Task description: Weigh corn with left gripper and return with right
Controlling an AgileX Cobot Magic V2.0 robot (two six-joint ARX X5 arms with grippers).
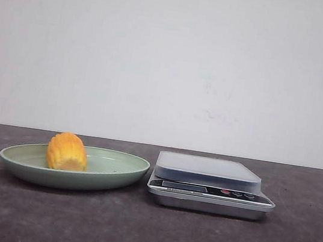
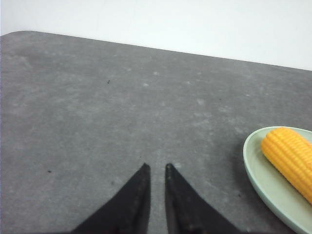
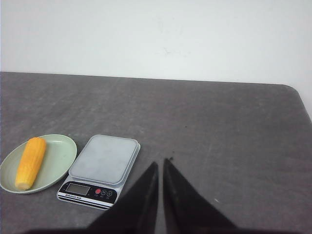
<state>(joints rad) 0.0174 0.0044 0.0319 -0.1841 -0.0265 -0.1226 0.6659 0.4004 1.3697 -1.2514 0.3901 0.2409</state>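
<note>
The corn (image 1: 67, 152), an orange-yellow cob with kernel rows, lies on a pale green plate (image 1: 118, 174) at the left of the table. A grey digital scale (image 1: 208, 172) stands just right of the plate, and nothing is on its platform. No gripper shows in the front view. In the left wrist view my left gripper (image 2: 156, 166) hangs over bare table, empty, its black fingers nearly together. The corn (image 2: 290, 156) and the plate (image 2: 253, 170) are off to one side of it. My right gripper (image 3: 161, 162) is empty, with its fingers nearly together beside the scale (image 3: 104, 161). The corn (image 3: 30, 162) and plate (image 3: 61, 161) lie to the left of the scale.
The dark grey tabletop (image 1: 144, 234) runs back to a plain white wall. The table's rounded far corners show in both wrist views. Nothing else stands on the table.
</note>
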